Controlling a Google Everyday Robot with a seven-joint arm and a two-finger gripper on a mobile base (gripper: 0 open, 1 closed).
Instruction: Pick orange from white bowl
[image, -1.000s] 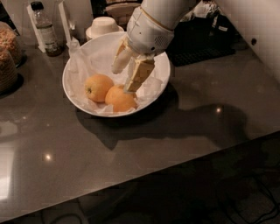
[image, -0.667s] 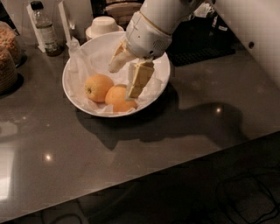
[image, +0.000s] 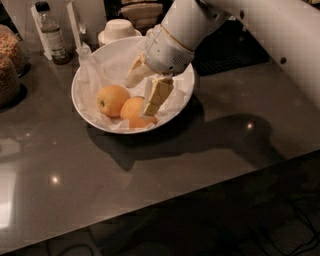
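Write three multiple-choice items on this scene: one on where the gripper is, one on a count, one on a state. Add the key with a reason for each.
1. Where is the gripper?
A. Low over the white bowl
B. Down by the floor
C. Out of sight

2. How many fruits lie in the white bowl?
A. One
B. Four
C. Two

3. How does the gripper stand?
A. Shut on a lifted fruit
B. Open
C. Shut on nothing

Key:
1 A: its fingers hang inside the bowl's rim.
2 C: the orange lies by the near finger, and a second orange with a stem dimple lies beside it.
3 B: the two fingers are spread apart, and the orange lies on the paper lining.
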